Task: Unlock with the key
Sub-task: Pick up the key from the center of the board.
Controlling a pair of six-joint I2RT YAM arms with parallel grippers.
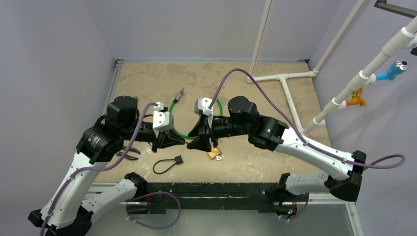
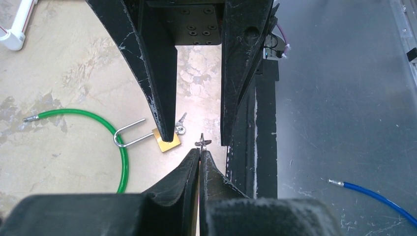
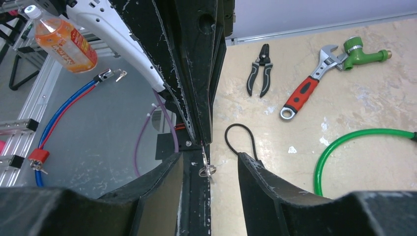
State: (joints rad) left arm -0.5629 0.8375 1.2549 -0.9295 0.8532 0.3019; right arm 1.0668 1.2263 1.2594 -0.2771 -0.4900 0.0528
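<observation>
A brass padlock [image 2: 167, 143] with a silver shackle lies on the table, a small key [image 2: 181, 129] beside it; it also shows in the top view [image 1: 214, 154]. My left gripper [image 2: 200, 153] is shut on a small silver key [image 2: 202, 142] with a ring, which sticks out past its tips above the table. My right gripper [image 3: 210, 164] is open and faces the left one tip to tip, its fingers [image 2: 160, 98] on either side of the held key [image 3: 206, 166]. In the top view the two grippers meet [image 1: 189, 142] just left of the padlock.
A green cable loop [image 2: 123, 162] lies round the padlock's shackle side. A black cord loop [image 1: 167, 164] lies near the front edge. Pliers [image 3: 260, 76], a red-handled wrench [image 3: 305, 93] and a green valve [image 3: 364, 49] lie at the left. White pipes [image 1: 287, 78] stand at the back right.
</observation>
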